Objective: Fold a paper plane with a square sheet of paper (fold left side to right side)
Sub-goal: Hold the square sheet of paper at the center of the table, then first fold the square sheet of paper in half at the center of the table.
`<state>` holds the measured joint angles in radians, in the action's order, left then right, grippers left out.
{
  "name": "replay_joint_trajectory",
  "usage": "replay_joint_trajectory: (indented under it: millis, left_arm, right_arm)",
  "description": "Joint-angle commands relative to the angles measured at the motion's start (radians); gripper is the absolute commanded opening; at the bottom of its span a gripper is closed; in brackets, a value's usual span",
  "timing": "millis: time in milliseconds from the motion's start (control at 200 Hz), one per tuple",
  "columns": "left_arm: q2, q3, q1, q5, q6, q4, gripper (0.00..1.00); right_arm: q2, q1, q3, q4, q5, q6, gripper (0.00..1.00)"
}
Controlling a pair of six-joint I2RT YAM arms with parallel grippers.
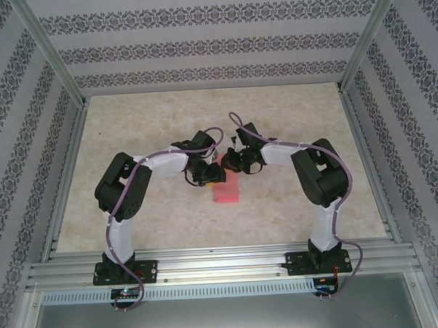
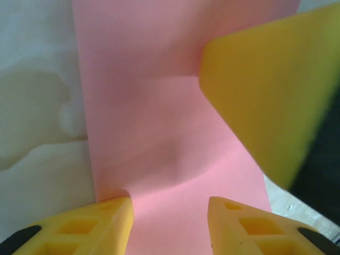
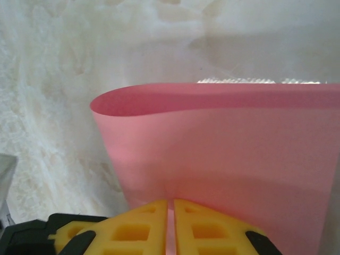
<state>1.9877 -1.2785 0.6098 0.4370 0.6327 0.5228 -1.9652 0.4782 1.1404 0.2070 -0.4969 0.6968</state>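
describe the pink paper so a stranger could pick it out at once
Start at the beige marbled table and go to its middle. There lies the square sheet of paper, curled over on itself, one part pinched in the right end effector. It alone is pink-red; everything around it is beige, black, white or yellow.

Place: a robotics lab test cell, built as a boxed-in bench.
Frame: bare aluminium posts [image 1: 48, 54] rise from the table's far corners and carry the walls.
Walls: panels [image 1: 199, 48] printed with repeated ornamental bands close the far edge and both side edges.
Table: a pale marble-look top [image 1: 134, 218].
Mounting: a left arm [image 1: 125, 190] and a right arm [image 1: 321, 178] are bolted to slotted aluminium rails [image 1: 223, 260] along the near edge.
Wiring: purple cables [image 1: 219, 130] run exposed along both arms.
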Motion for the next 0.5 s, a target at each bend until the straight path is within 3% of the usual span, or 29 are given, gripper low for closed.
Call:
replay_joint_trajectory:
  millis: [0,495]
  left_arm:
    - [0.031,0.040,0.008,-0.041,-0.035,0.033,0.45]
    - [-0.074,0.172,0.046,0.040,-0.164,-0.087,0.47]
  right_arm:
    - [-0.036,0.011,0.030,0.032,0.028,-0.006,0.12]
    - [-0.100,0.011,0.041,0.102,0.049,-0.017,0.12]
